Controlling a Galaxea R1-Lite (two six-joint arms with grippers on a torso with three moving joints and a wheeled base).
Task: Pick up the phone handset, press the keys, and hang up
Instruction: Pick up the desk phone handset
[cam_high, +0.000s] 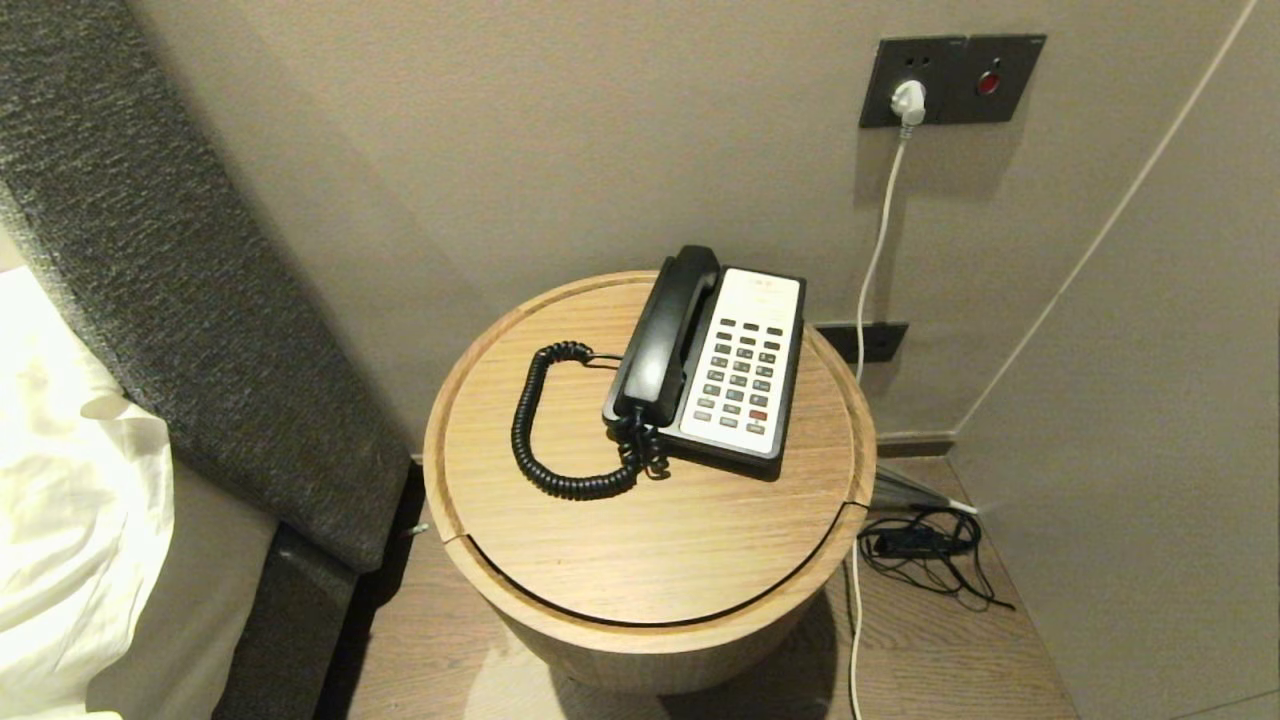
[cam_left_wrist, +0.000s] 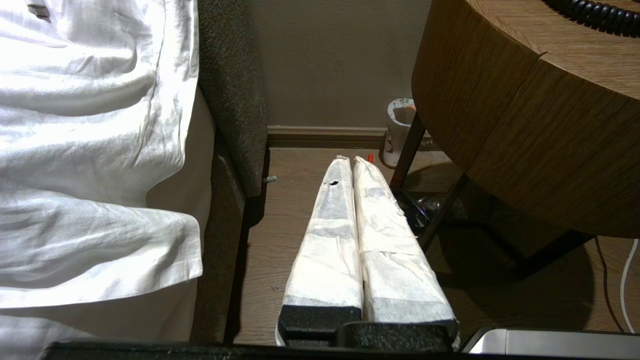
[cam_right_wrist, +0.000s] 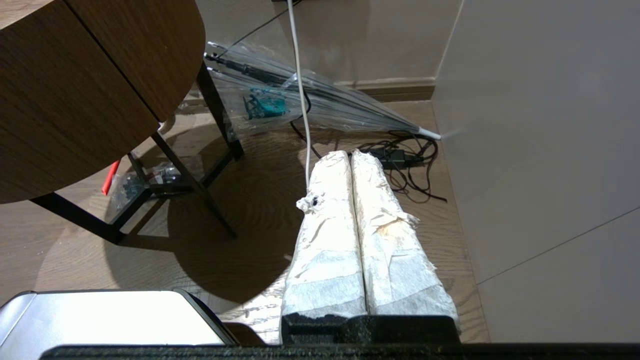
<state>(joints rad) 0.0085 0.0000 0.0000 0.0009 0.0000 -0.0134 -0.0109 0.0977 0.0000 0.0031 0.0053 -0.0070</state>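
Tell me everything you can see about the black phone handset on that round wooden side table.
The glossy black plastic handset lies in its cradle along the left side of the white-faced desk phone, earpiece toward the wall, mouthpiece toward the robot. A black coiled cord leaves its near end, loops over the round wooden table and runs back to the phone. Nothing grips it: both grippers hang low beside the table, the left gripper and right gripper each with taped fingers pressed together.
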